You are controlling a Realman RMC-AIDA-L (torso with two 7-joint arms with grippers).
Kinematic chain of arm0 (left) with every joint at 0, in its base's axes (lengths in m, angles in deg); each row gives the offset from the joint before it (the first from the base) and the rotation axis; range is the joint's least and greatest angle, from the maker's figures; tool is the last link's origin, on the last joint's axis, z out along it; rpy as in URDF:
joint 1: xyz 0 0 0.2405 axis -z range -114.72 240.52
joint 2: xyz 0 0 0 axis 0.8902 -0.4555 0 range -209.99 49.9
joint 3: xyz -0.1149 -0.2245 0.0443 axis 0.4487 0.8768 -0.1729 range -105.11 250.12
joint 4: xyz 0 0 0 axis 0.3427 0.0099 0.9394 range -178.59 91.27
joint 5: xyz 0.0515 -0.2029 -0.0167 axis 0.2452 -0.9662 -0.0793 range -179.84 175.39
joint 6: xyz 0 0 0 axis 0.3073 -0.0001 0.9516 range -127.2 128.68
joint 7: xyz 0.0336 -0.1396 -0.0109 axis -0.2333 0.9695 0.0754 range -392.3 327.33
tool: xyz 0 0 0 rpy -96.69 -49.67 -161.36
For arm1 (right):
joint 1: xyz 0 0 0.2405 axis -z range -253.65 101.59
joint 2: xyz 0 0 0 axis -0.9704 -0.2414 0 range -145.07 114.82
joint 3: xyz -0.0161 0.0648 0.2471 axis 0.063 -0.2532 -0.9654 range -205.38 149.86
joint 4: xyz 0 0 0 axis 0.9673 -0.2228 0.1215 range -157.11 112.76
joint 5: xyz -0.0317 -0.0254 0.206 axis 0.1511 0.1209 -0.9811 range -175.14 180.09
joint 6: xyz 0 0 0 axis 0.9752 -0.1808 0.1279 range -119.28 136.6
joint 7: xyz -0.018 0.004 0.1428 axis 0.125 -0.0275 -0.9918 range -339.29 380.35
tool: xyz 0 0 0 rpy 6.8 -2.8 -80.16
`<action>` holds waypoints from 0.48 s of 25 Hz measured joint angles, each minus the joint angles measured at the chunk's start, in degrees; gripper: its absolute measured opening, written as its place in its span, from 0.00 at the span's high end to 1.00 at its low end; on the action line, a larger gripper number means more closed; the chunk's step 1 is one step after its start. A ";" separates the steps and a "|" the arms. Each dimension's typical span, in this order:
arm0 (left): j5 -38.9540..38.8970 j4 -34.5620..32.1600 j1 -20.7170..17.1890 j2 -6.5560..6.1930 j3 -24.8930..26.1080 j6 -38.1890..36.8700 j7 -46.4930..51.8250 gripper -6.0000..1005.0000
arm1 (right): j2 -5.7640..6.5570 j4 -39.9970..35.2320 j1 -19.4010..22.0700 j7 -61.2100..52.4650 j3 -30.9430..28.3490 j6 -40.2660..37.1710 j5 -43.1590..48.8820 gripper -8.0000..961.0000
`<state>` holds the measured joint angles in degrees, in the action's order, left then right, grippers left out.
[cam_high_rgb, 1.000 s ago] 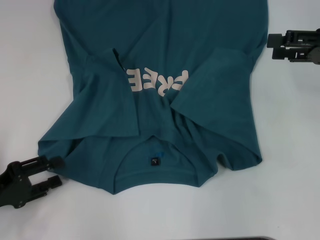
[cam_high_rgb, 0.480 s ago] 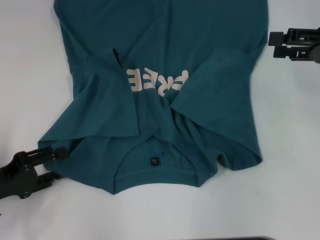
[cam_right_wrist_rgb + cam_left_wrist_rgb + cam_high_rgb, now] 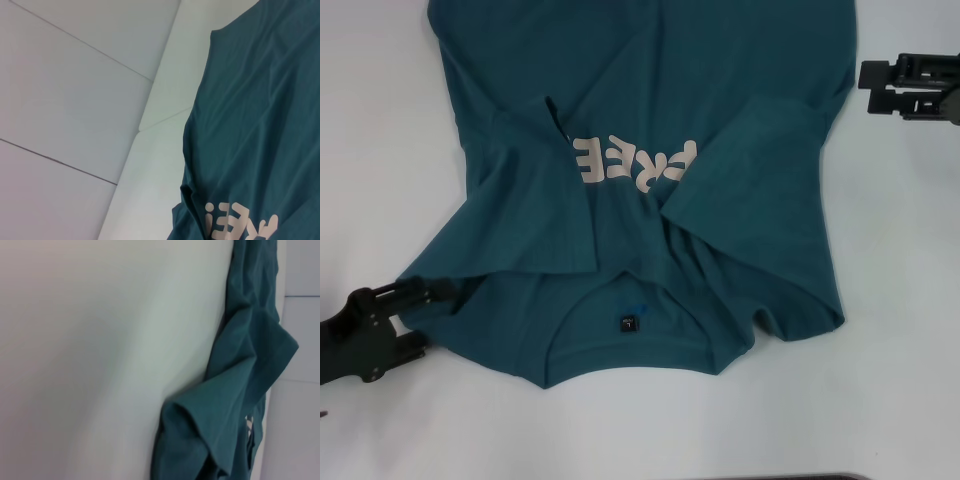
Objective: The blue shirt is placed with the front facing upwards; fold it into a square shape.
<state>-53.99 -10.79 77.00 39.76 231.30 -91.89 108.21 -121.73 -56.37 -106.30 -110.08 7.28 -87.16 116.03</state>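
- Engaging the near shoulder corner of the dark teal-blue cotton T-shirt (image 3: 650, 150), the black left gripper (image 3: 425, 318) has jaws apart astride its edge; closing comes next.
- Lying sleeves-folded on the white table (image 3: 900, 300).
- Hovering beyond: right gripper (image 3: 870, 87), jaws wide apart, empty.

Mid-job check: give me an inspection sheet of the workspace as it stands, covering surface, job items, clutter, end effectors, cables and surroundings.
Surface: plain white table, bare around the garment.
Job's things: dark teal-blue cotton short-sleeved T-shirt lies front up, collar towards the robot, both sleeves folded inward over the chest, partly covering the pale pinkish lettering; small dark neck tag visible.
Clutter: nothing seen.
End effectors: left end effector open, its fingers either side of the shirt's near left shoulder edge; right end effector open, beside the shirt's right edge, apart from the cloth.
Cables: nothing seen.
Surroundings: pale panelled floor beyond the table edge in the right wrist view.
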 joint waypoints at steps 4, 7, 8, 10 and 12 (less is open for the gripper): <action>-0.28 0.06 0.05 0.16 1.01 0.00 -0.36 0.36 | 0.00 0.00 0.02 0.00 -0.48 -0.21 0.02 0.16; -0.36 0.09 0.05 0.17 1.13 0.00 -0.33 0.36 | 0.00 0.00 0.03 0.00 -0.75 -0.25 0.04 0.16; -0.36 0.14 0.05 0.17 1.13 -0.01 -0.20 0.36 | 0.00 0.00 0.04 0.00 -0.76 -0.27 0.04 0.16; -0.36 0.34 0.06 0.17 0.91 -0.28 -0.29 0.36 | -0.01 0.00 0.04 0.00 -0.77 -0.31 0.06 0.16; -0.36 0.55 0.06 0.23 0.75 -0.79 -1.00 0.36 | 0.00 0.00 0.04 0.00 -0.81 -0.37 0.07 0.16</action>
<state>-54.35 -10.24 77.05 39.99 232.05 -92.67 107.21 -121.73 -56.37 -106.26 -110.08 6.48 -87.52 116.10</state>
